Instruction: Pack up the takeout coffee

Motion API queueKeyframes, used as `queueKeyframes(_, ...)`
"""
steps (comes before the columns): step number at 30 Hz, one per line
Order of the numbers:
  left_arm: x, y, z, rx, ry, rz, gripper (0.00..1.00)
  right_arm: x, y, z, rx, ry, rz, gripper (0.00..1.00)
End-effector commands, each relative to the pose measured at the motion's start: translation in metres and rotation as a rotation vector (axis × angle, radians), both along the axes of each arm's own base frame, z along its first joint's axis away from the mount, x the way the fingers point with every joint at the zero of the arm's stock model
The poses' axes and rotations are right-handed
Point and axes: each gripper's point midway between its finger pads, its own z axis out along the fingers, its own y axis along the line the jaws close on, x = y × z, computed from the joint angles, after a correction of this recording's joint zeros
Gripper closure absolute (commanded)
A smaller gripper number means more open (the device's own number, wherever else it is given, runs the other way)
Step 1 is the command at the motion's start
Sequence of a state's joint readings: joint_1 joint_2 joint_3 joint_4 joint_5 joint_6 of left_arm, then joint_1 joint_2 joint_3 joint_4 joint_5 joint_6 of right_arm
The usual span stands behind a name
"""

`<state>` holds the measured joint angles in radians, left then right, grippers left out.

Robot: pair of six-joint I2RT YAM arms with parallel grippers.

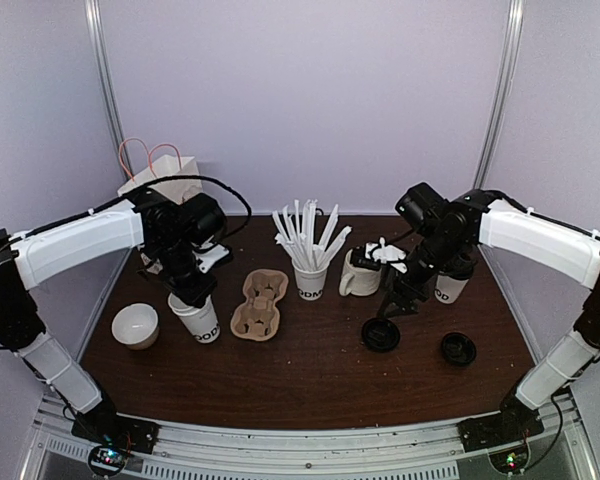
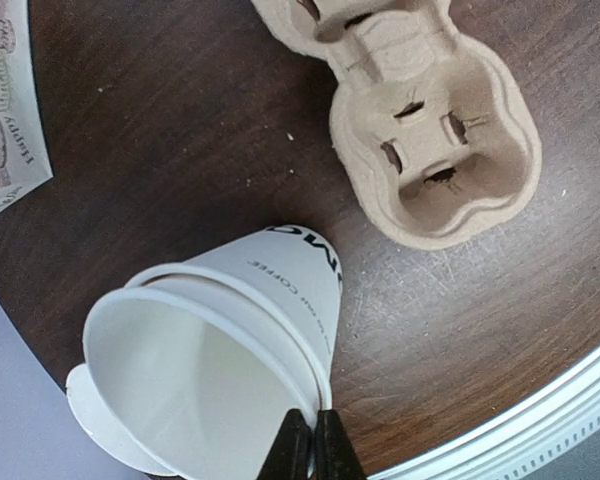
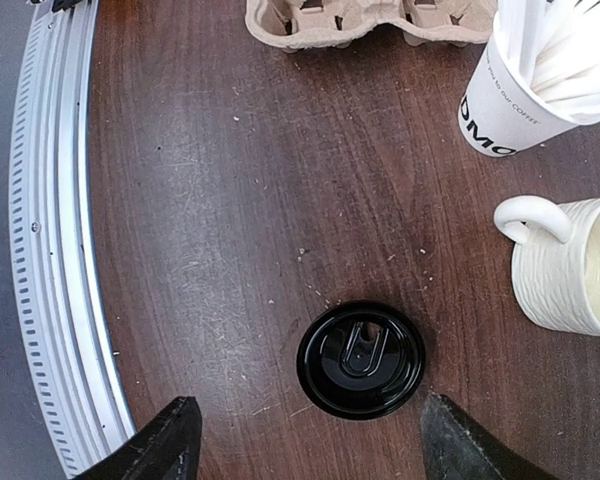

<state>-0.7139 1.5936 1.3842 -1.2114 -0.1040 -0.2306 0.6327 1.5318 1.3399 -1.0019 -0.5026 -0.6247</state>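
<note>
A lidless white takeout coffee cup (image 1: 200, 320) with black lettering stands left of centre. My left gripper (image 1: 192, 292) is shut on its rim. In the left wrist view the two black fingers pinch the near wall of the cup (image 2: 210, 350), one inside and one outside. A second white cup (image 1: 450, 287) stands at the right behind my right arm. My right gripper (image 1: 390, 308) hangs open over a round black lid (image 1: 381, 335). In the right wrist view that lid (image 3: 361, 358) lies flat on the table, just ahead of the gap between the wide-apart fingers (image 3: 165, 440). Another black lid (image 1: 458, 348) lies further right.
A brown pulp cup carrier (image 1: 260, 305) lies beside the held cup. A same-print cup of white sticks (image 1: 310, 275) and a cream mug (image 1: 360, 272) stand mid-table. A white bowl (image 1: 135, 325) sits at the left, a white paper bag (image 1: 160, 175) at the back left.
</note>
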Motion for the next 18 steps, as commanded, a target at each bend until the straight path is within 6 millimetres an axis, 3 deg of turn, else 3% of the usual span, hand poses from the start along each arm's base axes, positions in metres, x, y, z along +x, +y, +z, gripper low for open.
queueKeyframes(1, 0.019, 0.040, 0.055, 0.085, -0.207, 0.058, 1.00, -0.006, 0.010, 0.010, 0.028, 0.012, 0.037, 0.21)
queueKeyframes(2, 0.022, 0.064, 0.056, 0.255, -0.226, 0.054, 1.00, -0.007, 0.011, 0.010, 0.027, 0.012, 0.041, 0.21)
queueKeyframes(3, 0.018, 0.075, 0.053, 0.325, -0.172, 0.048, 1.00, -0.007, 0.012, 0.010, 0.026, 0.012, 0.044, 0.21)
queueKeyframes(4, 0.009, 0.059, 0.047, 0.220, -0.089, 0.034, 1.00, -0.008, 0.013, 0.010, 0.027, 0.011, 0.047, 0.21)
queueKeyframes(6, -0.004, -0.007, 0.061, -0.222, -0.053, -0.024, 1.00, -0.009, 0.015, 0.010, 0.025, 0.015, 0.054, 0.21)
queueKeyframes(7, 0.007, -0.001, 0.071, -0.195, -0.160, 0.021, 1.00, -0.010, 0.017, 0.010, 0.025, 0.014, 0.058, 0.21)
queueKeyframes(8, 0.016, 0.018, 0.074, -0.051, -0.231, 0.037, 1.00, -0.010, 0.017, 0.009, 0.023, 0.014, 0.059, 0.21)
queueKeyframes(9, 0.015, 0.025, 0.065, -0.013, -0.155, 0.042, 1.00, -0.010, 0.018, 0.009, 0.023, 0.013, 0.061, 0.21)
queueKeyframes(10, 0.004, 0.010, 0.056, -0.167, -0.007, 0.039, 1.00, -0.010, 0.019, 0.009, 0.025, 0.009, 0.064, 0.21)
queueKeyframes(11, 0.006, -0.003, 0.056, -0.262, -0.010, 0.046, 1.00, -0.011, 0.020, 0.009, 0.023, 0.008, 0.067, 0.22)
queueKeyframes(13, 0.026, 0.033, 0.051, 0.107, -0.217, 0.050, 1.00, -0.012, 0.021, 0.008, 0.022, 0.010, 0.071, 0.22)
queueKeyframes(14, 0.014, 0.026, 0.045, -0.004, -0.049, 0.072, 1.00, -0.013, 0.022, 0.008, 0.022, 0.009, 0.075, 0.22)
queueKeyframes(15, 0.002, -0.001, 0.054, -0.263, 0.075, 0.099, 1.00, -0.014, 0.022, 0.009, 0.023, 0.010, 0.076, 0.22)
queueKeyframes(16, 0.015, -0.005, 0.062, -0.291, -0.039, 0.113, 1.00, -0.015, 0.023, 0.010, 0.024, 0.010, 0.082, 0.21)
queueKeyframes(17, 0.024, 0.005, 0.063, -0.199, -0.139, 0.116, 1.00, -0.015, 0.025, 0.011, 0.028, 0.005, 0.085, 0.20)
queueKeyframes(18, 0.023, 0.010, 0.061, -0.225, -0.075, 0.144, 1.00, -0.015, 0.027, 0.013, 0.034, -0.001, 0.087, 0.19)
